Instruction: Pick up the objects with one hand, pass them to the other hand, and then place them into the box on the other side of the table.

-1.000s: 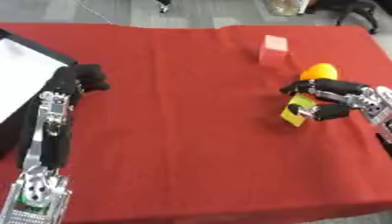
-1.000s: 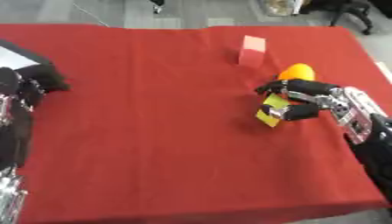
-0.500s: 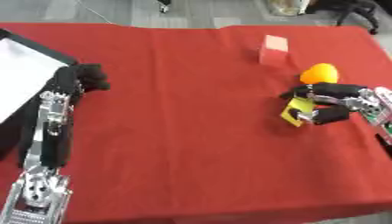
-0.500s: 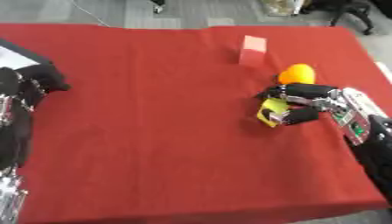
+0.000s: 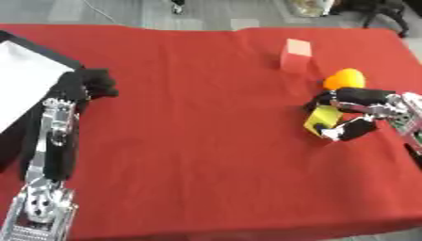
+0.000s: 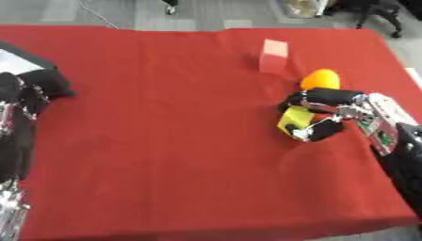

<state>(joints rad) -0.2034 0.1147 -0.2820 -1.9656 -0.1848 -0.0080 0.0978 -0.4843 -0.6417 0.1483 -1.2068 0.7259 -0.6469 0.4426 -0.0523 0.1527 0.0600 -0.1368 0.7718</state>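
A small yellow block (image 5: 322, 119) lies on the red table at the right. My right hand (image 5: 361, 106) is closing round it, fingers above and thumb below. Just behind the hand sits an orange round object (image 5: 344, 78). A pink block (image 5: 295, 54) stands further back. My left hand (image 5: 84, 85) is held above the table at the left, fingers curled and holding nothing, beside the box (image 5: 25, 80) with its white inside and dark rim at the table's left edge.
The red cloth (image 5: 198, 122) covers the whole table; its front edge runs along the bottom. Grey floor and dark shapes show beyond the far edge.
My right hand has slid a little down and its fingers and thumb are now closing on the yellow block. The left arm has stayed still.
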